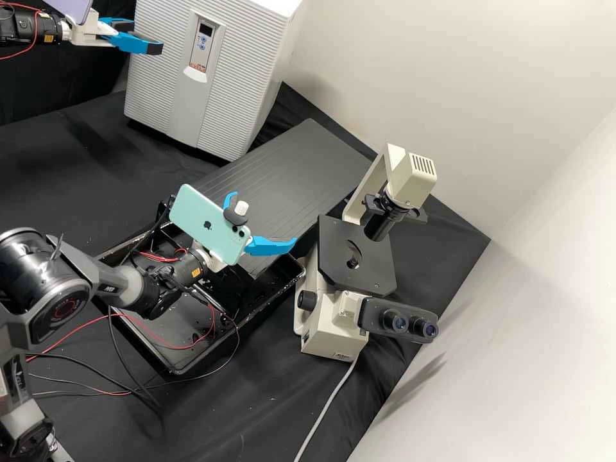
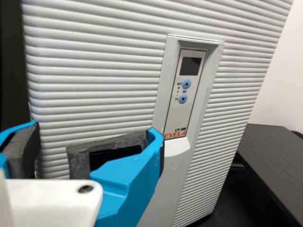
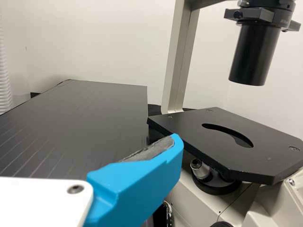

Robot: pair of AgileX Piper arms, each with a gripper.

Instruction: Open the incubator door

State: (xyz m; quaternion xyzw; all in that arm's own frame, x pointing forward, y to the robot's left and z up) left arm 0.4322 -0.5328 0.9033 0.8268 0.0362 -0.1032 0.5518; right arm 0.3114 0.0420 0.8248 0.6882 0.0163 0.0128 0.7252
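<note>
The white incubator (image 1: 250,83) stands at the back with its ribbed door (image 1: 157,77) shut; the control panel (image 1: 203,42) has a pale recess just below it. My left gripper (image 1: 145,36) is at the upper left, in front of the door's left part, open and holding nothing. Seen from the left wrist, the gripper (image 2: 52,142) has its fingers spread before the ribbed door (image 2: 94,75), one fingertip close to the recess (image 2: 177,147) under the panel (image 2: 185,92). My right gripper (image 1: 264,218) stands open over the black tray, away from the incubator; its blue finger (image 3: 137,179) crosses the right wrist view.
A microscope (image 1: 337,321) stands right of the right gripper, its stage (image 3: 222,142) near that finger. The dark grooved board (image 1: 301,173) lies between incubator and microscope. The black tray (image 1: 176,366) and loose cables are beneath the right arm. A small white cap (image 1: 241,207) shows by its far finger.
</note>
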